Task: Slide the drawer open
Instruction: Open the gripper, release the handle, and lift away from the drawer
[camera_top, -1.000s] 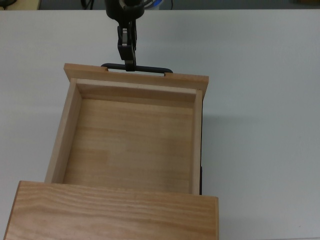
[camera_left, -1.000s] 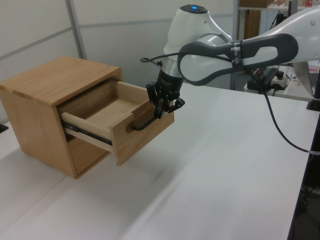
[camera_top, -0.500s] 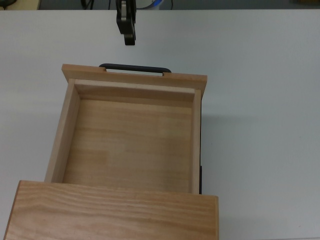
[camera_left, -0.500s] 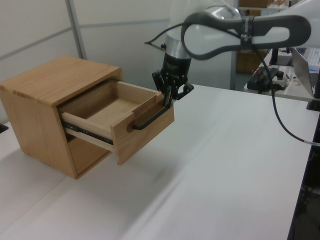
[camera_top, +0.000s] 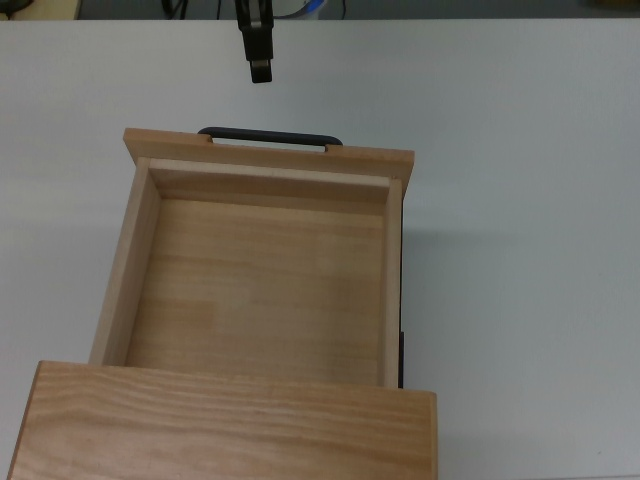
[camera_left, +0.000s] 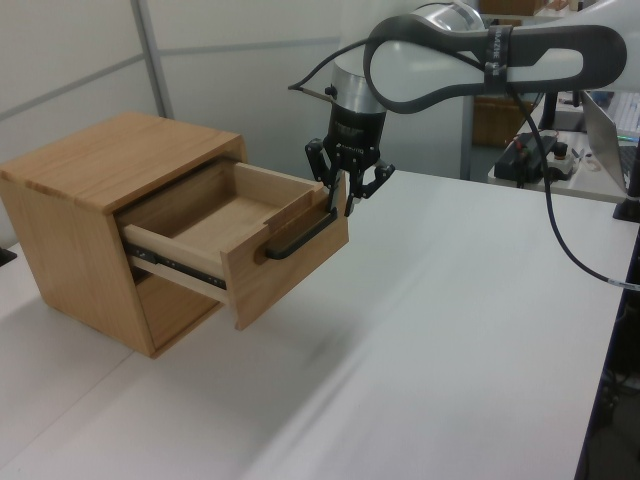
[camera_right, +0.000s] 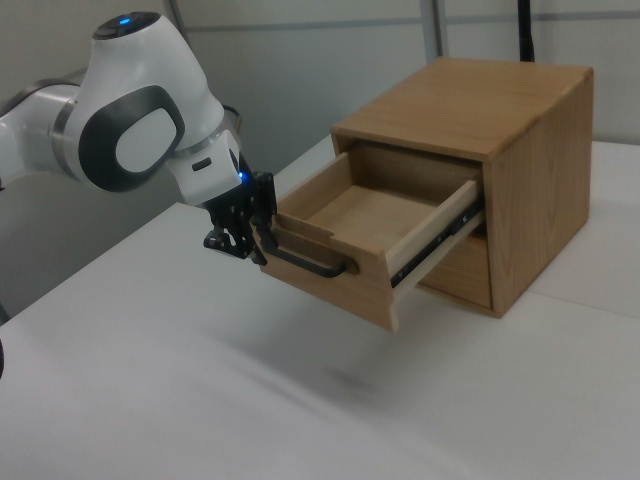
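Observation:
The light wooden drawer (camera_top: 268, 153) stands pulled far out of the cabinet (camera_top: 225, 425), its inside bare. Its black bar handle (camera_top: 265, 135) runs along the front panel. My gripper (camera_top: 260, 70) hangs clear of the handle, beyond it toward the top view's upper edge, holding nothing. In the left view the gripper (camera_left: 341, 203) hovers just above the right end of the handle (camera_left: 295, 237), fingers a little apart. The right view shows the gripper (camera_right: 250, 240) beside the left end of the handle (camera_right: 310, 262), not around it.
The cabinet (camera_left: 110, 160) sits on a white table (camera_left: 450, 330). A black cable (camera_left: 560, 240) trails from the arm on the left view's right. Metal slide rails (camera_right: 435, 245) show along the drawer's side.
One second ago my gripper was on the handle's middle. It has since let go and moved up and away from the drawer front. The drawer has stayed put.

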